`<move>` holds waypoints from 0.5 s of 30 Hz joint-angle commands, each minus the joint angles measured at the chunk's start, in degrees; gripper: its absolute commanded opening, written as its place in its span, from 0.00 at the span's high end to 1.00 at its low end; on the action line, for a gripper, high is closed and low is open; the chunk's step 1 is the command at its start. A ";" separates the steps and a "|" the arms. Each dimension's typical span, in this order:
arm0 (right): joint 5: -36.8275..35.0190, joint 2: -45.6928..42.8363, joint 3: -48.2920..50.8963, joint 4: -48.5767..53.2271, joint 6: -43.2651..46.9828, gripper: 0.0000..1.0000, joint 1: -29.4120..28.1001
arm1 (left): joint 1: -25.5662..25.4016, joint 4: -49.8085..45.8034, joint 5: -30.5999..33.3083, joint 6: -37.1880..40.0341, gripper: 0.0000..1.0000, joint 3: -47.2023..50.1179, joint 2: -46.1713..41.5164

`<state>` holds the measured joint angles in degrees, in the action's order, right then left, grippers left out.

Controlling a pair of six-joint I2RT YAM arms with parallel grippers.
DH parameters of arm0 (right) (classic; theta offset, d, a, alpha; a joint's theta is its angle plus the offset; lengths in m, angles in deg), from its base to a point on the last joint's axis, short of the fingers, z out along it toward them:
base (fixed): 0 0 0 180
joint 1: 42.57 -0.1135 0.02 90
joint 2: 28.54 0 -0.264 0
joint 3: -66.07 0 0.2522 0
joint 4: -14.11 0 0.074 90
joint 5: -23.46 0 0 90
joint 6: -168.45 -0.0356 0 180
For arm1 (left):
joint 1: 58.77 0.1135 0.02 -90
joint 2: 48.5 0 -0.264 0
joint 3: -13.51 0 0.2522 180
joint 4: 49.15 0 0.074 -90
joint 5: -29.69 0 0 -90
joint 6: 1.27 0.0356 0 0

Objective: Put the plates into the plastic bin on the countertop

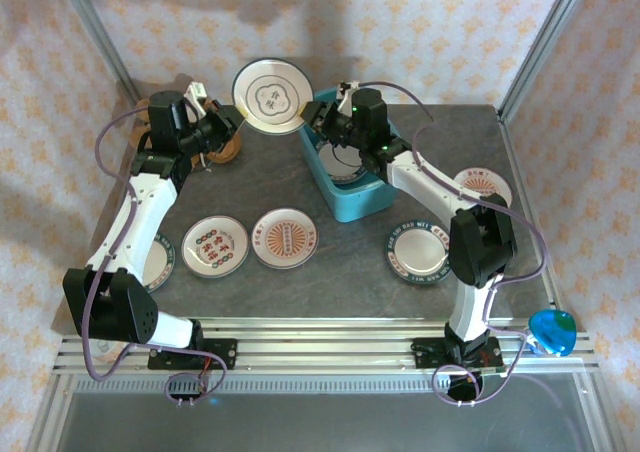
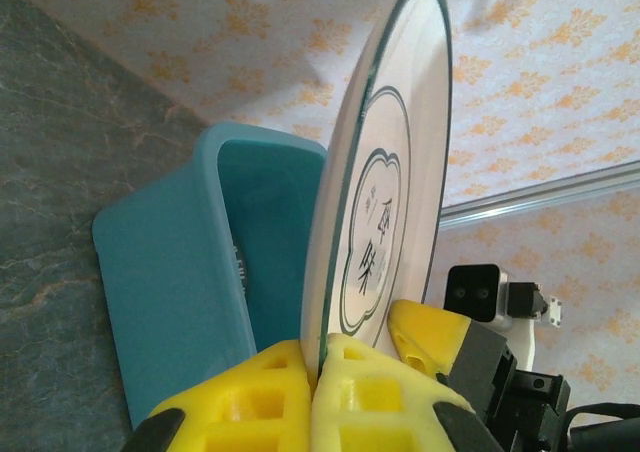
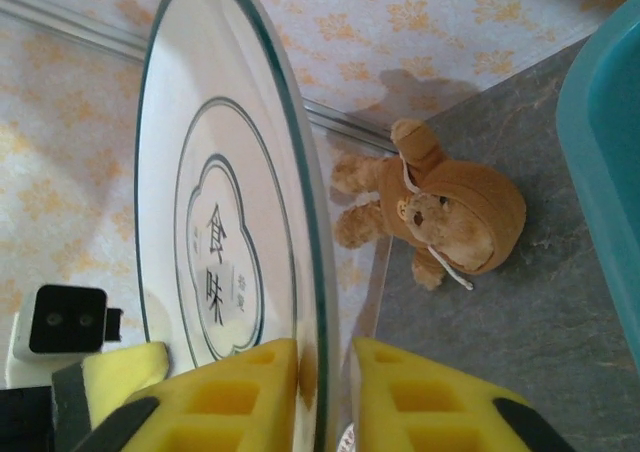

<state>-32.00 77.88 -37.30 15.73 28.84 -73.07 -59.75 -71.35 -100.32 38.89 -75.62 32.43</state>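
My left fingers [image 2: 318, 372] clamp the plate [image 2: 390, 152] upright by its rim; my right fingers [image 3: 325, 372] straddle the opposite rim, a sliver apart; the bin [image 1: 350, 207] lies rightward, nearer them

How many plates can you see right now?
7. One plate held aloft; one inside the bin; three front left; two at right. More may be hidden in the bin.
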 commanded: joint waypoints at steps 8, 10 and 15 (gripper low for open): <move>-0.97 -0.01 -1.19 -1.38 -0.37 0.95 -0.17 | -1.82 -1.13 0.82 4.58 1.00 -5.39 1.15; -1.98 -0.53 -0.88 -0.89 -0.23 0.97 -0.05 | -1.87 -0.98 0.77 4.58 1.00 -5.65 1.58; -4.66 -2.18 0.57 -0.16 -1.14 1.00 0.86 | -1.93 0.44 1.05 4.15 0.71 -6.77 2.81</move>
<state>-33.90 78.03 -37.43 14.99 27.20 -72.75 -60.93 -74.15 -98.40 42.12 -78.99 35.16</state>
